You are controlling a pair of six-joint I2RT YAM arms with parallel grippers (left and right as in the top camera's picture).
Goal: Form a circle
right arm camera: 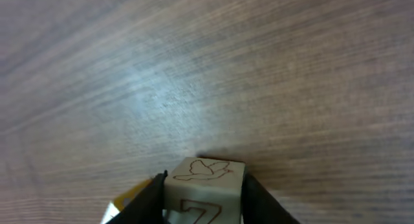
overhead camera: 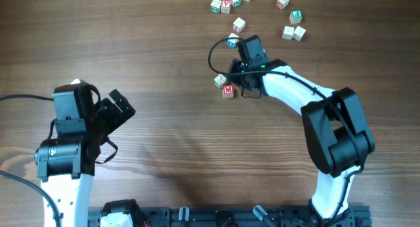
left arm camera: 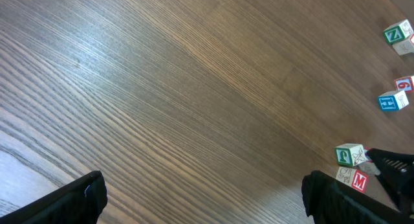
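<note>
1 cube (right arm camera: 206, 177) in R gripper (right arm camera: 206, 188), 2-cube circle (overhead camera: 224, 86)

Overhead: light was even and fairly bright across the brown wood-grain table (overhead camera: 164, 56). Shadows were soft-edged and faint beside the white-and-black right arm (overhead camera: 295, 89).

Left wrist view: grain was crisp, with a pale sheen in the lower left corner. The black left gripper fingers (left arm camera: 71, 198) were underexposed and showed no detail.

Right wrist view: softest of the three. A broad whitish glare patch sat upper left and washed out the grain. The pale wooden cube with a bird outline (right arm camera: 206, 185) was reasonably sharp, with a thin dark shadow behind it. The black right gripper fingers (right arm camera: 145, 204) flanking it were murky and blurred.
</note>
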